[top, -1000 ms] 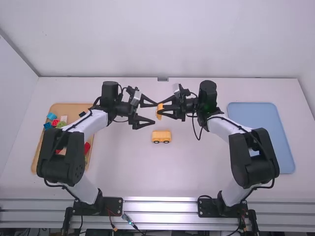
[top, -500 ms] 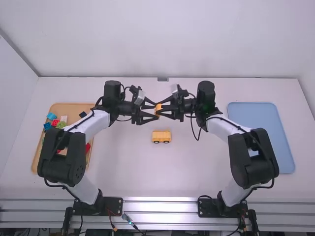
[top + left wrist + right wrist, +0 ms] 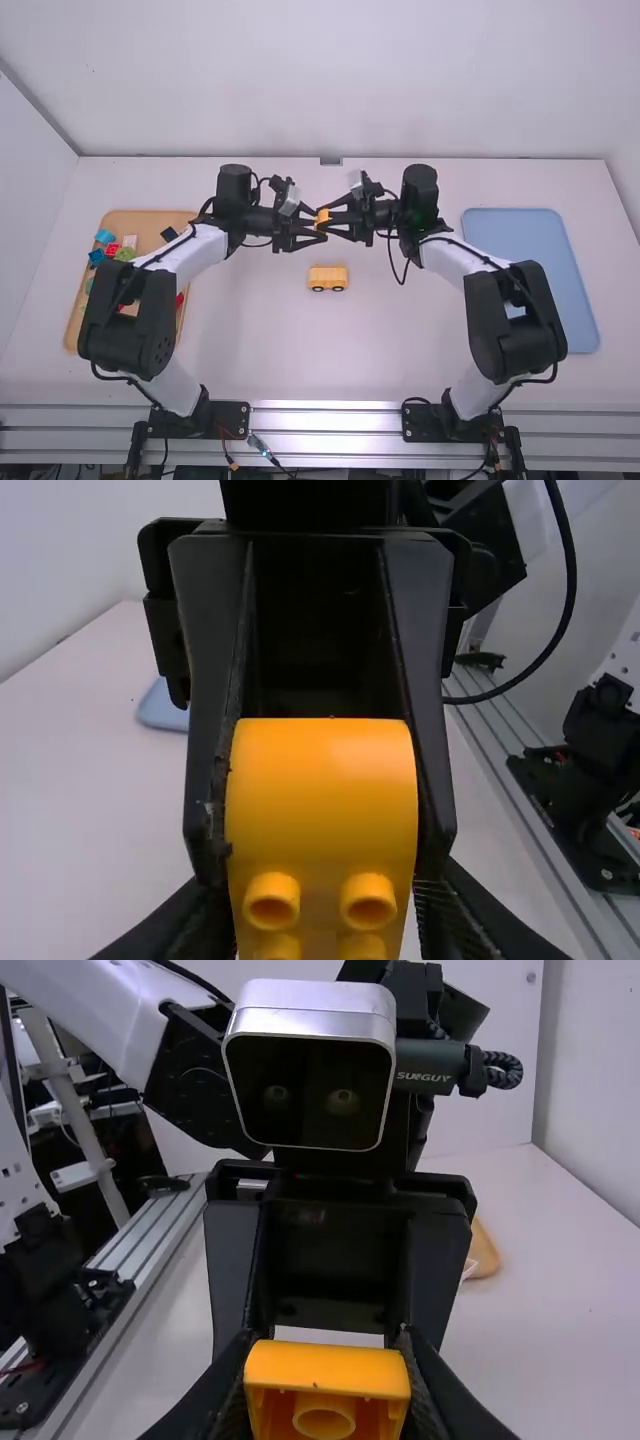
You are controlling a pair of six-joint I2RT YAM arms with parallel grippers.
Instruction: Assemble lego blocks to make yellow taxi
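A glossy orange-yellow plastic block [image 3: 320,790] with a curved face is off the table [image 3: 380,340], turned sideways, its hollow-tipped round studs [image 3: 271,900] facing left and its open underside, with a round tube [image 3: 325,1401] inside, facing right. A boxy yellow-orange vehicle body [image 3: 328,273] stands upright on the table on black wheels [image 3: 318,289], apart from the block.

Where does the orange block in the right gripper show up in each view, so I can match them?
High view: orange block just above the picture's middle.
Left wrist view: up close, between the fingers of the right gripper.
Right wrist view: up close, at that gripper's own fingers.
Shared landmark: silver rails along the table.
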